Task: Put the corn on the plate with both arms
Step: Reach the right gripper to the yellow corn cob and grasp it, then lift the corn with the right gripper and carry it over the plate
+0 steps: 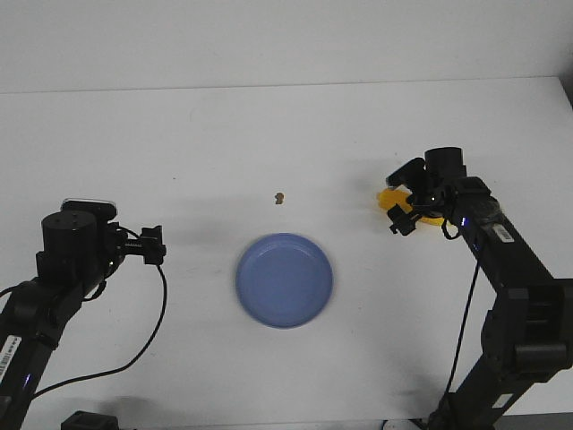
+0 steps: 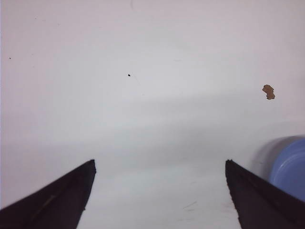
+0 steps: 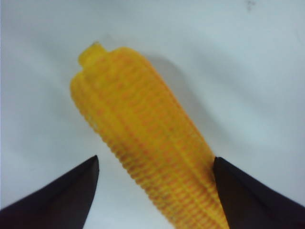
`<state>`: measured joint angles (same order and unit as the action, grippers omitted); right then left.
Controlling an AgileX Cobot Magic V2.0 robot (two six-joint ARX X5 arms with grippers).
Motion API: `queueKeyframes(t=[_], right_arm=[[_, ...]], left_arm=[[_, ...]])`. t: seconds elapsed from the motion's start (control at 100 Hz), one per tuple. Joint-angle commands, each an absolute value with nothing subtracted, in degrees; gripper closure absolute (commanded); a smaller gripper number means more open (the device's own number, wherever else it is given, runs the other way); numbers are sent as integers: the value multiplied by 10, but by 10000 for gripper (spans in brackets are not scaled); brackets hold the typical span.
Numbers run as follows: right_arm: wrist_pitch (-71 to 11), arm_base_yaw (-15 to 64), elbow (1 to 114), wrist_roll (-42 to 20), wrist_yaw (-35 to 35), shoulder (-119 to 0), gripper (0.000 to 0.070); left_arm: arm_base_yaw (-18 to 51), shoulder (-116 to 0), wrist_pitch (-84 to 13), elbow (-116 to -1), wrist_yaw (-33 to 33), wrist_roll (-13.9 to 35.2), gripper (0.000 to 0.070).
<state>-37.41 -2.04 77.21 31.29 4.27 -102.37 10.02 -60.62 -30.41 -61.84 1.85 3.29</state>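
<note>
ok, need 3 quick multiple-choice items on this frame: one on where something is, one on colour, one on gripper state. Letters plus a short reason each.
1. Where is the corn?
A. on the plate
B. on the table at the right gripper, right of the plate
C. under the left gripper

2. What colour is the plate?
A. blue
B. red
C. green

3. What is the left gripper doing?
A. shut on the corn
B. shut on the plate rim
C. open over the bare table

Answers:
1 B: the front view shows yellow under the right gripper, and the plate has nothing in it.
2 A: it reads blue in the front and left wrist views.
3 C: its fingers stand wide apart with only the white table between them.
</note>
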Motion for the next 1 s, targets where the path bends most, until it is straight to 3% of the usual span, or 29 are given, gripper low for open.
queueKeyframes(t=[0.0,0.11,0.15,0.19,0.29,0.34,0.48,0.77,0.99], right_arm=[[-378,-26,781,315,45,-1049,194],[-378,-36,781,308,46,-1064,208],[-378,-39,781,300,45,-1068,246],[-380,-42,781,294,46,-1069,308],[-383,-42,781,292,48,-1068,548],[-385,-42,781,284,48,-1065,603],[-399,-41,785,270,65,-1060,605],[-431,-28,786,200,177,-983,605],[-468,30,786,150,180,-917,605]], left_arm=[[101,-611,-300,-624,22,29,144],[101,-611,-300,-624,22,29,144],[101,-611,-300,-624,22,29,144],[101,-611,-300,-624,22,29,144],[101,-611,-300,-624,22,30,144],[101,-611,-300,-624,22,30,144],[101,-611,-300,-624,22,30,144],[101,-611,-300,-624,22,35,144],[101,-611,-302,-624,22,35,144]])
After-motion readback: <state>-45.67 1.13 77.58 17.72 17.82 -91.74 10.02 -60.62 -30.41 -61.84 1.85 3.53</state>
